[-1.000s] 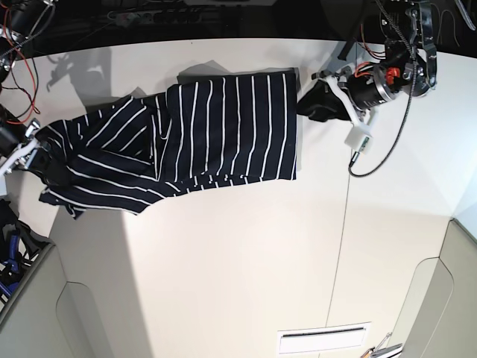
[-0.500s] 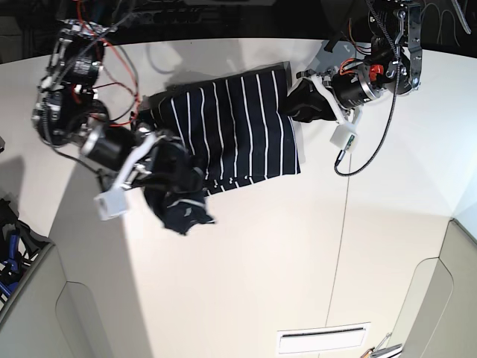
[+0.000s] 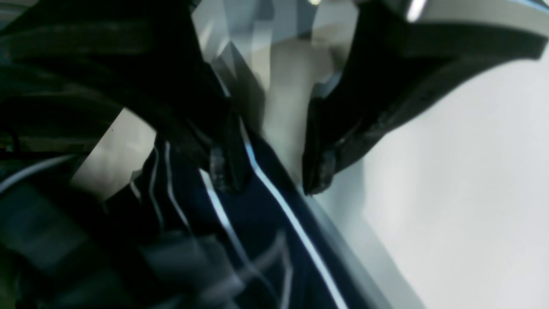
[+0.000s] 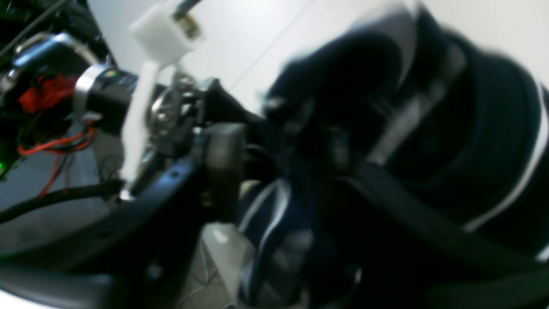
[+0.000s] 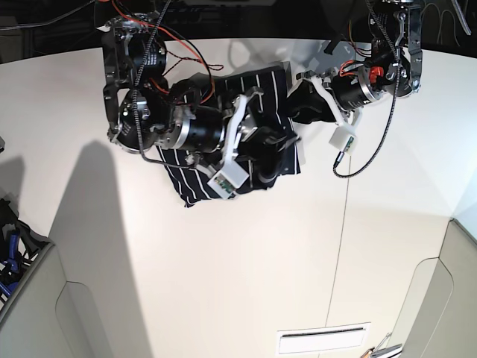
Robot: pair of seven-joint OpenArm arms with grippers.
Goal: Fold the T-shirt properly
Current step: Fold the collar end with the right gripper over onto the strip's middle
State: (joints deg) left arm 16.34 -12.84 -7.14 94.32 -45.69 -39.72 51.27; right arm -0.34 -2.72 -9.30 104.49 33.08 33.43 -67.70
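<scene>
One T-shirt [image 5: 261, 97] lies bunched on the white table [image 5: 246, 253], far of centre, under two arms. The left gripper [image 3: 270, 171] stands with jaws parted over the shirt's edge — nothing pinched. The right gripper [image 5: 287, 149] sits over striped cloth; its state I cannot tell.

Navy white-striped T-shirt [image 5: 195, 183], bunched, partly folded on table

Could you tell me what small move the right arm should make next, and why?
Probably lift the right claw clear and draw it back. It has carried the shirt's far side over, so the T-shirt lies doubled beside the left claw, which stands open over the other edge; staying risks dragging the fold open.
</scene>
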